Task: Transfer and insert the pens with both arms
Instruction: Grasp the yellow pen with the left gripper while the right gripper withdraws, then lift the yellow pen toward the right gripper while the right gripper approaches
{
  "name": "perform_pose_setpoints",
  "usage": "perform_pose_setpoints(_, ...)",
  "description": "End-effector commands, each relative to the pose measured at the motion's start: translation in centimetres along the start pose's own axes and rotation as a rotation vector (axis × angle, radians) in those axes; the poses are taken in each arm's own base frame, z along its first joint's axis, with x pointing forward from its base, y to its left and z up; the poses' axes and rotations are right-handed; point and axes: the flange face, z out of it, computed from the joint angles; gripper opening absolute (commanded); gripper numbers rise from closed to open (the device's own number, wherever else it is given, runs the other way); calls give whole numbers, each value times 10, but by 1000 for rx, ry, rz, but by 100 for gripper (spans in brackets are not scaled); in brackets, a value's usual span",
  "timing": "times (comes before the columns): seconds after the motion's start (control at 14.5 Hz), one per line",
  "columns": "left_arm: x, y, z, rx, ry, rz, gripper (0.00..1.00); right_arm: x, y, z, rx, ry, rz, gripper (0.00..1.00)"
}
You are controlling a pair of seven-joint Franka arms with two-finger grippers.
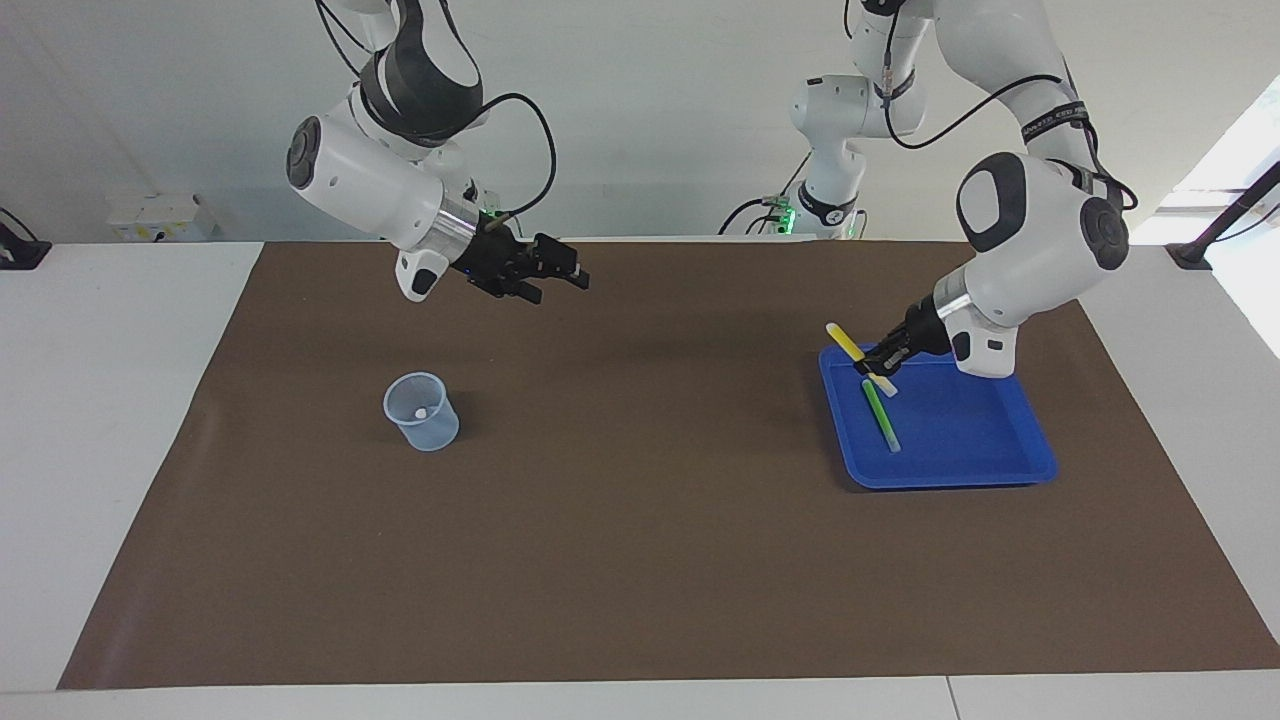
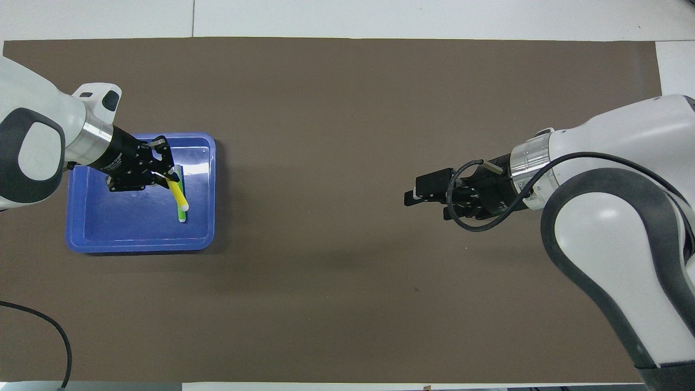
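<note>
A brown mat (image 1: 640, 560) covers the white worktop (image 1: 110, 400) before a pale wall (image 1: 650, 110). The left gripper (image 1: 868, 370), fingers clamped on the yellow pen (image 1: 845, 343), hangs above the blue tray (image 1: 960, 465) holding the green pen (image 1: 880, 415). The right gripper (image 1: 565, 275), fingers spread and empty, hovers at two o'clock from the clear cup (image 1: 421, 411).
</note>
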Motion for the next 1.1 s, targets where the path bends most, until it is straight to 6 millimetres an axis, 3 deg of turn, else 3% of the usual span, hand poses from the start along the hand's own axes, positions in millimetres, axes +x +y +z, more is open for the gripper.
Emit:
perform_pose_setpoints(0.0,-45,15,7,-35,-92,-183,0,-1,-5,-7,112,36,64,100)
perform_pose_setpoints(0.14,-66,28,11,-74,-175,-330,0,-1,-13,-5,145,60,66,100)
perform_pose_setpoints(0.41,-108,48,32,-119,-233,-575,0,-15,-46,26,153,122,43,98)
perform_pose_setpoints(0.69,-165,44,45,-209,-264,-676,0,-31,-69,48,153,148,12,91)
perform_pose_setpoints(1.03,-171,25,43,-274,-323,-757,0,-39,-74,59,103,143,-51,76)
